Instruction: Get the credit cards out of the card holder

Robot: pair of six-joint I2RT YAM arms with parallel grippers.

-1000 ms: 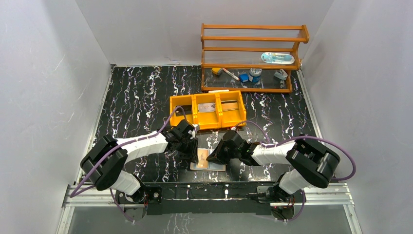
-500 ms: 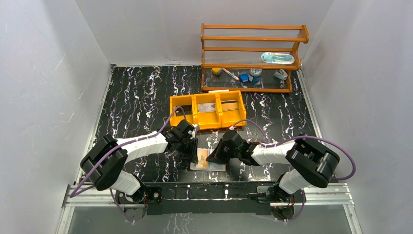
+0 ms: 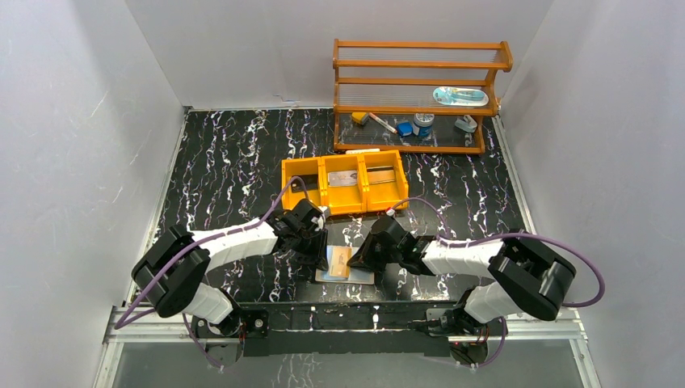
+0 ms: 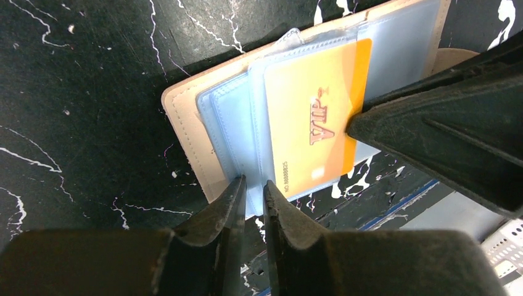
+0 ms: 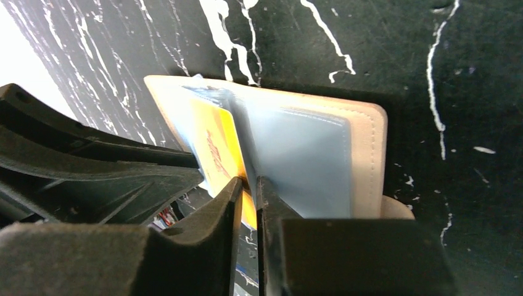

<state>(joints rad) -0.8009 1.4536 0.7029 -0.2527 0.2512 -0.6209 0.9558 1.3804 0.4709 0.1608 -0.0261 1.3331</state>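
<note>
Card holder [image 3: 361, 277], a flat tan-edged wallet with silvery blue-grey clear sleeves, lies open on the black white-veined bench [image 3: 226, 162] near its front edge, between the two arms. From the top view, an orange credit card [image 3: 340, 259] shows on the holder's middle. The left end effector [image 3: 317, 245] reaches to the holder's left side and the right end effector [image 3: 355, 262] to the card's right edge. Behind them stand an orange three-compartment plastic tray [image 3: 347, 209] and, farther back, a wooden shelf rack [image 3: 420, 81].

In the left wrist view, the left end effector [image 4: 253, 185] is closed to a narrow slit on the edge of a clear sleeve of the card holder [image 4: 185, 123]. The orange credit card [image 4: 308, 129], printed with red "VIP", lies against the sleeves. The right end effector [image 4: 364, 120] meets the card's far edge.

In the right wrist view, the right end effector [image 5: 248, 188] pinches the orange credit card [image 5: 213, 148] by its edge, its fingers nearly together. The card stands tilted up from the blue-grey sleeve of the card holder [image 5: 308, 148]. The left end effector [image 5: 194, 171] sits at the holder's opposite side.
</note>
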